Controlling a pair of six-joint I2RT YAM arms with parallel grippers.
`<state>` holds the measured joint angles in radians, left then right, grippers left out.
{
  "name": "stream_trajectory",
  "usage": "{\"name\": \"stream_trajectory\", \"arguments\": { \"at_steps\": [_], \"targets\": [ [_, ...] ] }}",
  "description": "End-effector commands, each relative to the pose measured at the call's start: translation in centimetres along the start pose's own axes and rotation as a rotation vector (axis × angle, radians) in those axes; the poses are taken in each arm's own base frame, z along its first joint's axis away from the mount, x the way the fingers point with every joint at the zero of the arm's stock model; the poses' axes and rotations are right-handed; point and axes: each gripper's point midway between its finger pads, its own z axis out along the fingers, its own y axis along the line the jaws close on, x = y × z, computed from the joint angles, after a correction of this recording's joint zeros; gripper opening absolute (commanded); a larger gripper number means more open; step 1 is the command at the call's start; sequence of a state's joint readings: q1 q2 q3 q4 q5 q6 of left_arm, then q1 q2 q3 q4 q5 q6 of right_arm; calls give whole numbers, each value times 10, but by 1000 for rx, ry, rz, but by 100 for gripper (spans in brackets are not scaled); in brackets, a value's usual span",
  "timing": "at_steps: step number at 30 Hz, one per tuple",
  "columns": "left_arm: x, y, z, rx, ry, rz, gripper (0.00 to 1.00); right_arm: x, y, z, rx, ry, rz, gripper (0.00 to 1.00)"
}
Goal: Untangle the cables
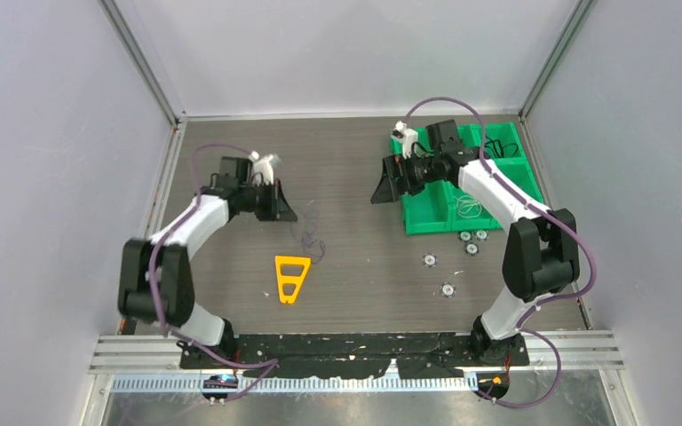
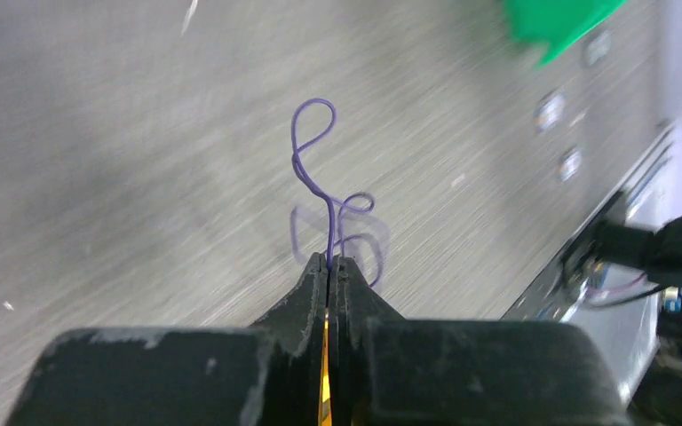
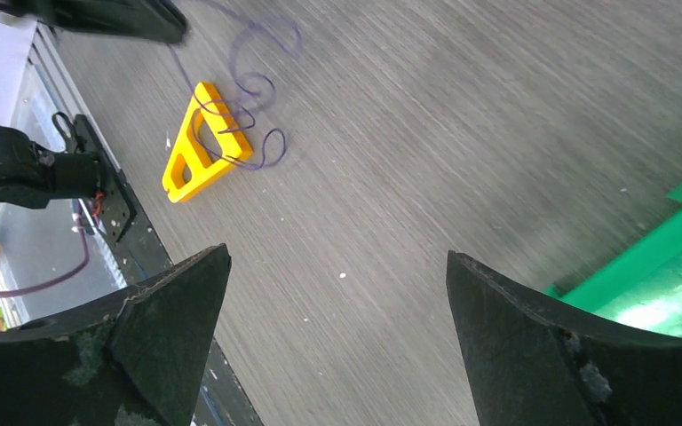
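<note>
Largest surface noted: dark grey table [image 1: 355, 160], matt, with a fine brushed grain, bounded at the sides and near edge by ribbed aluminium rails [image 1: 586, 351] and enclosed by smooth pale grey walls [image 1: 53, 133]. Next in size: bright green moulded plastic tray [image 1: 422, 220] with square compartments, set at the far right, close to the right rail. Just beside the tray's left edge: right gripper [image 3: 337, 257], with black, flat-faced fingers spread wide and nothing between them but bare table. Left of centre at the far side: left gripper [image 2: 330, 262], with black wedge-shaped fingers pressed fully together, pinching a thin purple cable [image 2: 329, 213] at the very tips. In the front left part of the table: flat yellow plastic triangular frame [image 1: 289, 295] with cut-out openings and rounded corners. From the left wrist view: cable rising out of the pinch as one kinked strand, ending in a small closed loop, with a second smaller loop to one side and a soft shadow on the grain behind. From above: remaining cable in loose curls just right of the left gripper, near the frame's far right corner. From the right wrist view: curls overlapping one end of the frame, contact or clearance not determinable. Smallest items: five small round discs [image 1: 448, 289] with pale centres and dark rims, scattered just in front of the tray, well apart from the cable. Open room: broad bare strip of table between the two grippers.
</note>
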<state>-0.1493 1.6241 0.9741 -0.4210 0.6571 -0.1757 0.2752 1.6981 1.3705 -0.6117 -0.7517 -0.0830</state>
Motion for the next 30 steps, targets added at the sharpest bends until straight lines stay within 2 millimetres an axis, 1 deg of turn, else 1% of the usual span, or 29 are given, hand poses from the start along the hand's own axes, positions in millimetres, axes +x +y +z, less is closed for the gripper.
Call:
{"name": "stream_trajectory", "arguments": {
  "at_steps": [1, 2, 3, 4, 6, 7, 8, 9, 11, 13, 15, 18, 20, 21, 22, 23, 24, 25, 26, 27, 28, 29, 30],
  "targets": [
    [-98, -102, -76, 202, -437, 156, 0, -44, 41, -3, -72, -208, -56, 99],
    [-104, -115, -85, 213, -464, 160, 0, -54, 53, 1, -86, -238, -73, 99],
    [-106, -124, -92, 220, -480, 156, 0, -63, 59, 3, -92, -267, -94, 99],
    [-107, -132, -97, 223, -492, 154, 0, -70, 70, 7, -98, -281, -95, 100],
    [-107, -147, -105, 241, -510, 156, 0, -89, 86, 9, -93, -344, -119, 100],
    [-107, -153, -109, 249, -520, 165, 0, -101, 93, 7, -96, -393, -146, 100],
    [-108, -159, -113, 256, -528, 173, 0, -109, 101, 5, -92, -426, -133, 99],
    [-109, -164, -117, 263, -536, 179, 0, -125, 109, 0, -106, -490, -162, 98],
    [-110, -176, -124, 294, -543, 193, 0, -143, 121, -8, -114, -571, -147, 97],
    [-109, -189, -129, 325, -545, 217, 0, -151, 132, -9, -127, -608, -169, 97],
    [-108, -198, -131, 345, -549, 241, 0, -154, 143, -4, -157, -612, -181, 96],
    [-105, -214, -136, 418, -540, 253, 0, -149, 154, 13, -181, -583, -197, 99],
    [-102, -228, -142, 480, -540, 281, 0, -142, 147, 26, -138, -557, -212, 92],
    [-100, -234, -145, 510, -535, 293, 0, -141, 139, 31, -97, -554, -220, 85],
    [-99, -240, -148, 539, -531, 301, 0, -137, 133, 39, -81, -540, -215, 80],
    [-97, -246, -152, 571, -527, 304, 0, -135, 123, 43, -39, -529, -209, 70],
    [-96, -253, -156, 608, -526, 315, 0, -132, 115, 50, -17, -513, -205, 65],
    [-94, -257, -160, 633, -524, 325, 0, -128, 104, 57, 23, -496, -210, 54],
    [-94, -265, -168, 655, -529, 354, 0, -126, 98, 59, 42, -488, -218, 47],
    [-94, -270, -173, 672, -530, 383, 0, -121, 87, 64, 81, -468, -236, 37],
    [-96, -277, -183, 688, -543, 422, 0, -118, 81, 66, 102, -456, -242, 32],
    [-99, -280, -189, 692, -551, 437, 0, -114, 70, 66, 134, -437, -252, 25],
    [-103, -284, -199, 694, -571, 453, 0, -108, 62, 68, 149, -418, -253, 22]
  ]
}}
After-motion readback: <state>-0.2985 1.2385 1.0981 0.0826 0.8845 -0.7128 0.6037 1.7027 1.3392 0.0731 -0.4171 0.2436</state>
